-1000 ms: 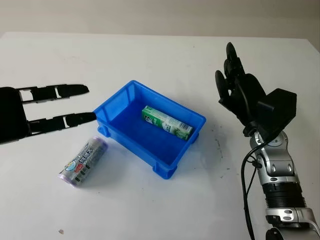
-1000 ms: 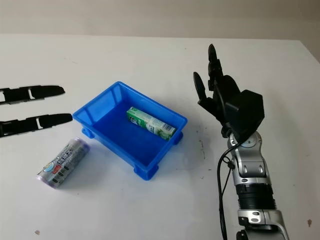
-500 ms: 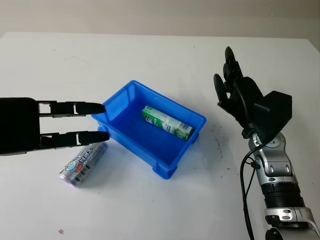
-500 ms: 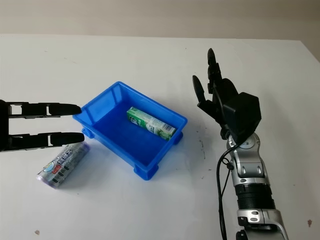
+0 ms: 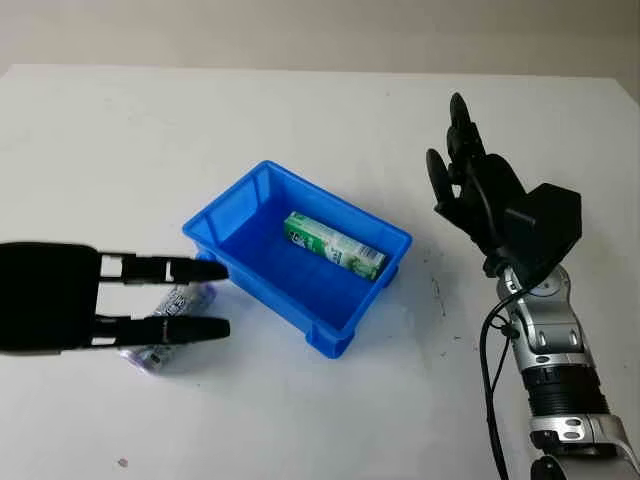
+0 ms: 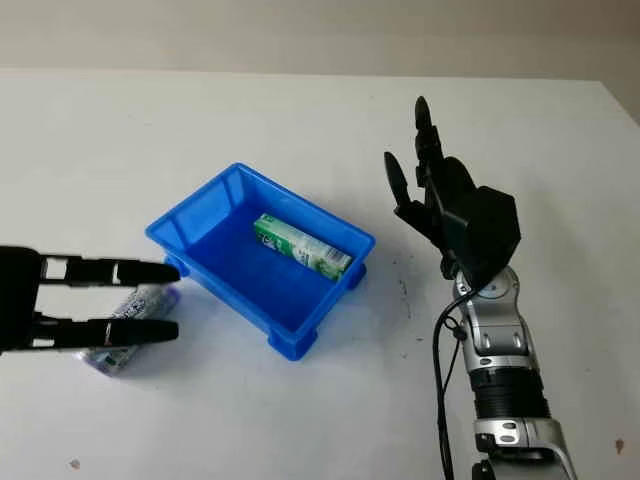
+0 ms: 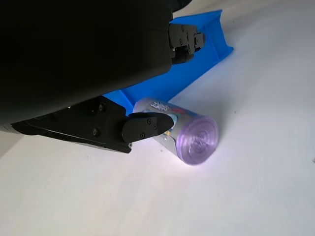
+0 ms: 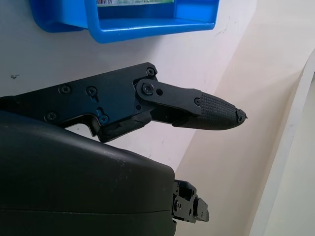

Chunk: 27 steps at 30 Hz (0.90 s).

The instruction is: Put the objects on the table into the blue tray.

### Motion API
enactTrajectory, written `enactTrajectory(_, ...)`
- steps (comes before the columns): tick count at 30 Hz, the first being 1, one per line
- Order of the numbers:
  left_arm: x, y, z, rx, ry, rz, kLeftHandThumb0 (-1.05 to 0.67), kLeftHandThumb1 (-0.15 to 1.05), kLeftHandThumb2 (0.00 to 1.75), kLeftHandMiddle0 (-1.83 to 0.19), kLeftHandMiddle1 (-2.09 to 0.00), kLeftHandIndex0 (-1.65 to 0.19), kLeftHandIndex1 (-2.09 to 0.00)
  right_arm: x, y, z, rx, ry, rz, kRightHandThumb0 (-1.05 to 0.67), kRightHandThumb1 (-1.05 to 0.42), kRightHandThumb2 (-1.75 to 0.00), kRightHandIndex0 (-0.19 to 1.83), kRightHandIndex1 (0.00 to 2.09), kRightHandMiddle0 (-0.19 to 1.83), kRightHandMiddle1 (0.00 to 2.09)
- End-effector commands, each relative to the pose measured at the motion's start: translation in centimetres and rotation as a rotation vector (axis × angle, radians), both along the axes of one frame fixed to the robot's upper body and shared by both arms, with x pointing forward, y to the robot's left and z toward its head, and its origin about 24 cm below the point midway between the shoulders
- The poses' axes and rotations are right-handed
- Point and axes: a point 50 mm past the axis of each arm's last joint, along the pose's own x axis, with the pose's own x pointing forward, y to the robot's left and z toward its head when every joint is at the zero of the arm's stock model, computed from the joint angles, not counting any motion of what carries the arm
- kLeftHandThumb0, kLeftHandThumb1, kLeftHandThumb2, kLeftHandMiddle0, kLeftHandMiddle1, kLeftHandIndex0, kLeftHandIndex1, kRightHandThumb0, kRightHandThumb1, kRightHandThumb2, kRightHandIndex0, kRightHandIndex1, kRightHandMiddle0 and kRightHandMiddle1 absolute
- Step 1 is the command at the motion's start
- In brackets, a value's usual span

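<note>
The left hand [image 5: 160, 298] hovers open over the purple roll of plastic bags, which lies on the table [image 5: 300, 410] just left of the blue tray [image 5: 240, 205]. It should lower until the fingers straddle the roll's middle, then close. The right hand [image 5: 470, 180] is open, raised right of the tray.

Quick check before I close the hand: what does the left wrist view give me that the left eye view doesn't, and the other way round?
Left wrist view alone: the purple end face of the roll, lying on the table against the blue tray. Left eye view alone: the green carton inside the tray, and the open right hand raised to the tray's right. Both: the open left hand over the roll, next to the tray's wall.
</note>
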Motion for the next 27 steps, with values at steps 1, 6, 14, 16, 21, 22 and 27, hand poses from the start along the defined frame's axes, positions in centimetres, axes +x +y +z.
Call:
enactTrajectory(1, -0.3, 0.5, 0.1, 0.033, 0.005, 0.02, -0.04, 1.05, 0.48, 0.05, -0.07, 0.07, -0.07, 0.0, -0.1, 0.1, 0.017, -0.009, -0.005, -0.72, -1.05, -0.61, -0.19, 0.0, -0.19, 0.0)
enactTrajectory(6, -0.5, 0.7, -0.7, 0.063, 0.046, 0.054, -0.01, 1.05, 0.53, 0.08, -0.05, 0.06, -0.06, -0.2, -0.1, 0.1, 0.024, -0.004, -0.008, -0.73, -1.05, -0.6, -0.19, 0.0, -0.19, 0.0)
enactTrajectory(14, 0.7, 0.0, -2.4, 0.023, 0.061, 0.062, -0.1, 1.05, 0.58, -0.06, -0.09, -0.07, -0.1, -0.6, -0.3, 0.5, 0.023, -0.018, 0.001, -0.72, -1.05, -0.6, -0.19, 0.0, -0.19, 0.0)
enactTrajectory(16, 1.2, -0.3, -2.8, 0.024, 0.06, 0.054, -0.1, 1.05, 0.58, -0.08, -0.08, -0.08, -0.09, -0.7, -0.4, 0.6, 0.024, -0.019, 0.003, -0.72, -1.05, -0.6, -0.19, 0.0, -0.19, 0.0)
enactTrajectory(21, 3.0, -1.7, -3.1, 0.109, 0.043, 0.011, -0.04, 1.05, 0.53, -0.06, -0.06, -0.07, -0.07, -1.0, -0.5, 0.7, 0.035, -0.017, 0.004, -0.72, -1.05, -0.6, -0.19, 0.0, -0.19, 0.0)
enactTrajectory(22, 3.4, -1.9, -3.3, 0.109, 0.045, 0.006, -0.03, 1.05, 0.47, -0.08, -0.06, -0.09, -0.08, -1.0, -0.6, 0.7, 0.031, -0.015, 0.003, -0.72, -1.05, -0.61, -0.19, 0.0, -0.19, 0.0)
enactTrajectory(27, 5.2, -3.2, -3.9, 0.157, 0.06, -0.035, -0.07, 1.05, 0.4, -0.14, -0.08, -0.14, -0.09, -1.3, -0.8, 0.8, 0.039, -0.015, 0.0, -0.72, -1.05, -0.6, -0.19, 0.0, -0.19, 0.0)
